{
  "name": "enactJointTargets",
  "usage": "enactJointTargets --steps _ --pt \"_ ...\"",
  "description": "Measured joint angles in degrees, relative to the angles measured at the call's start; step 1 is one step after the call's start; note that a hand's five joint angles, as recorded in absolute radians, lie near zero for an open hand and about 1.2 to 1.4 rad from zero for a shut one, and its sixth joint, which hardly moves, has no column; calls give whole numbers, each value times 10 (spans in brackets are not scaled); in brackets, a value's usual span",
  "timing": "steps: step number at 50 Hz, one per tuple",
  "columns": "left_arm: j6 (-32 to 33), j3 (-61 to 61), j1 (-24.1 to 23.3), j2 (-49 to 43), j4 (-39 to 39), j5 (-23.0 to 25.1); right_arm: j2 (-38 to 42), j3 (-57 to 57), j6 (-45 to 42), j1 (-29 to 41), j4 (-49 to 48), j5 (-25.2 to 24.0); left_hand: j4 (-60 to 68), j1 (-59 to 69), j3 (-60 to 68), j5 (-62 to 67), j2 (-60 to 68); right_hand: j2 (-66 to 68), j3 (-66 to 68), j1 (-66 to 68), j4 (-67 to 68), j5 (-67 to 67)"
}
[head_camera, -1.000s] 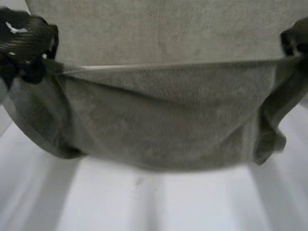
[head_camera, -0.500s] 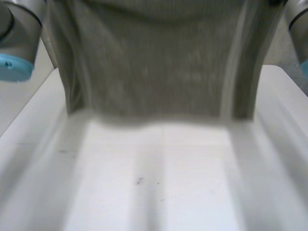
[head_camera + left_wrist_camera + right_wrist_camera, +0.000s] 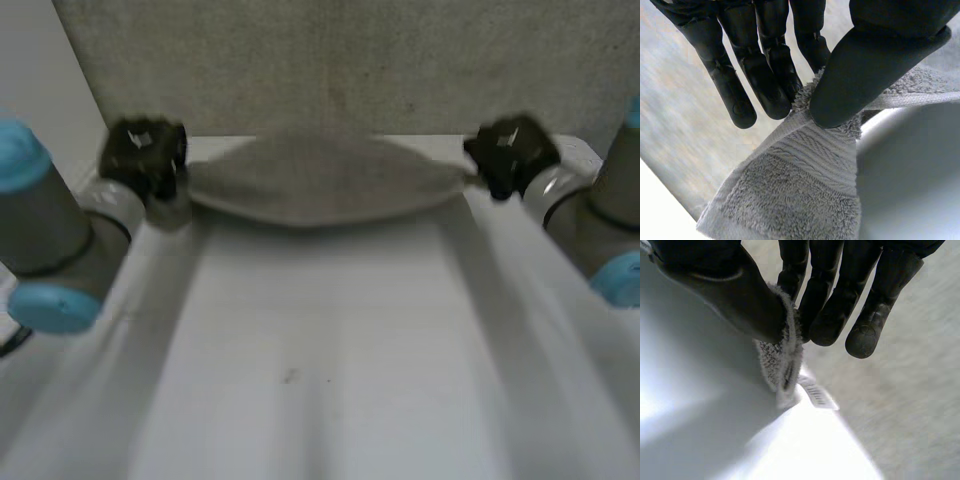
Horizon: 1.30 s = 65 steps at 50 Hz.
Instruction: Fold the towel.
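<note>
The left hand (image 3: 870, 65) pinches a towel (image 3: 320, 185) corner between thumb and fingers. The right hand (image 3: 730, 290) pinches the opposite corner, beside the tag (image 3: 817, 392). The towel stretches between them, low over the worktop (image 3: 320, 350). A fold seems underway; next, lay the edge down evenly and release.

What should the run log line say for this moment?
task: fold towel | left robot hand: pinching a corner | right robot hand: pinching the end by its tag | towel: stretched between them over the table far end

white table (image 3: 320, 350), grey towel (image 3: 320, 185) held over its far end
</note>
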Motion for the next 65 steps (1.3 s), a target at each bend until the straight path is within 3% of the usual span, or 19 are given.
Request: enactJointTargets --steps 5,11,26,33,38,43,51,57,65 --pt "8 -58 0 -65 41 13 59 57 -44 0 -17 2 0 0 0 0 0 0 0 0 0 0" --pt "26 -88 0 -98 50 15 66 99 -54 -1 -26 4 0 0 0 0 0 0 0 0 0 0" --pt "88 -184 2 -24 45 14 -59 205 -25 -17 -22 6 0 0 0 0 0 0 0 0 0 0" --pt "148 -252 2 42 30 13 -113 262 -71 -33 40 6 0 0 0 0 0 0 0 0 0 0" --pt "217 -295 1 107 -14 10 -162 301 -125 -55 114 5 0 0 0 0 0 0 0 0 0 0" --pt "271 -325 1 186 -106 8 -232 341 -173 -71 194 2 0 0 0 0 0 0 0 0 0 0" --pt "286 -341 1 283 -233 13 -319 368 -216 -94 265 -18 0 0 0 0 0 0 0 0 0 0" --pt "283 -326 0 272 -225 16 -300 351 -217 -99 244 -43 0 0 0 0 0 0 0 0 0 4" --pt "281 -232 -5 138 -141 20 -156 263 -197 -91 173 -27 0 0 0 0 0 0 0 0 0 4"
